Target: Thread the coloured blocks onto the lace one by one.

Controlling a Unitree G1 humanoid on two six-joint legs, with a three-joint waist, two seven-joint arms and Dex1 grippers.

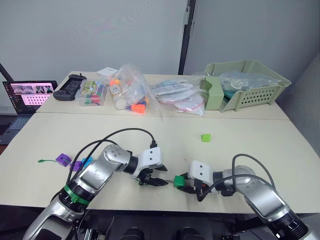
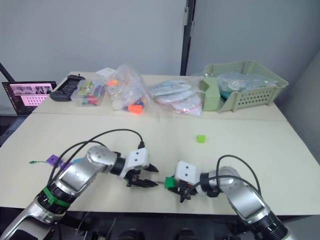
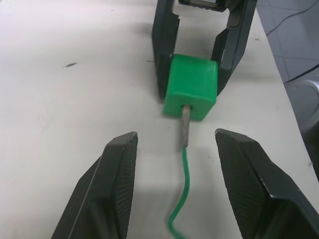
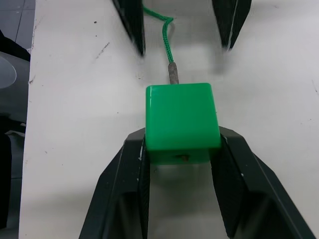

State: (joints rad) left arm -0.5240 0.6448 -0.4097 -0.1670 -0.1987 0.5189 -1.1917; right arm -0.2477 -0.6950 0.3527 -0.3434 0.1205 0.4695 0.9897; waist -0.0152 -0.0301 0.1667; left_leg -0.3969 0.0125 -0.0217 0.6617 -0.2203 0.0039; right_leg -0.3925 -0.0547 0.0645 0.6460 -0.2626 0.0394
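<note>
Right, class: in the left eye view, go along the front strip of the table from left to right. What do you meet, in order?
Lace end → purple block → second purple block → blue block → left gripper → dark green block → right gripper, shut on it.

Pale table (image 1: 150, 135), light green block (image 1: 205, 137), purple block (image 1: 63, 159), basket (image 1: 245, 82), bagged toys (image 1: 130, 95)
</note>
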